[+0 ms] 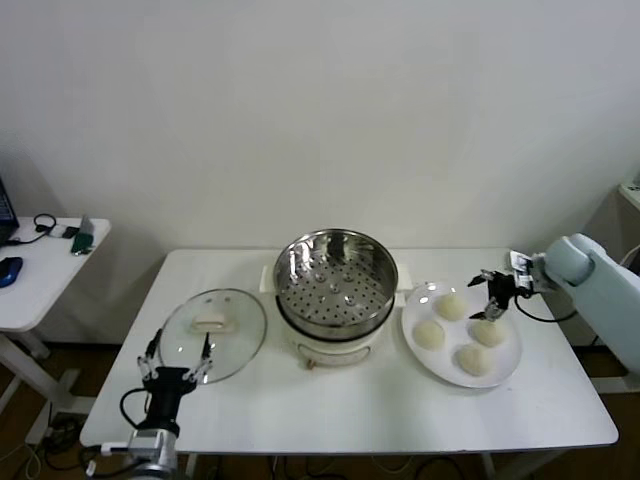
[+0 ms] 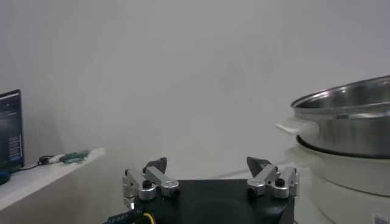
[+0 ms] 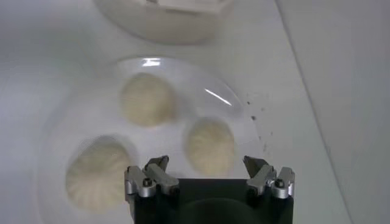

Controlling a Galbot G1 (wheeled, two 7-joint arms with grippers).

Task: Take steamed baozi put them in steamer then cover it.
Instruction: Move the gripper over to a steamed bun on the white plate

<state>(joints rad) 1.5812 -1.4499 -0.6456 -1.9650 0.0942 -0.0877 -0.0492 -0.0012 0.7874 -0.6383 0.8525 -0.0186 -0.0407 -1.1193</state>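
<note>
Head view: four round cream-white dough buns (image 1: 459, 332) on flat white plate (image 1: 510, 372) at robot's right of empty, uncovered round stainless-steel steamer basket (image 1: 335, 283), clear glass lid (image 1: 212, 332) flat on white tabletop (image 1: 360, 410) at its left, presumably parked for later covering. Right end effector (image 1: 493, 297) poised over plate's far-side buns, jaws wide, holding nothing, apparently for a first pick. Left end effector (image 1: 178, 358) idle at lid's near edge, jaws wide, empty.
</note>
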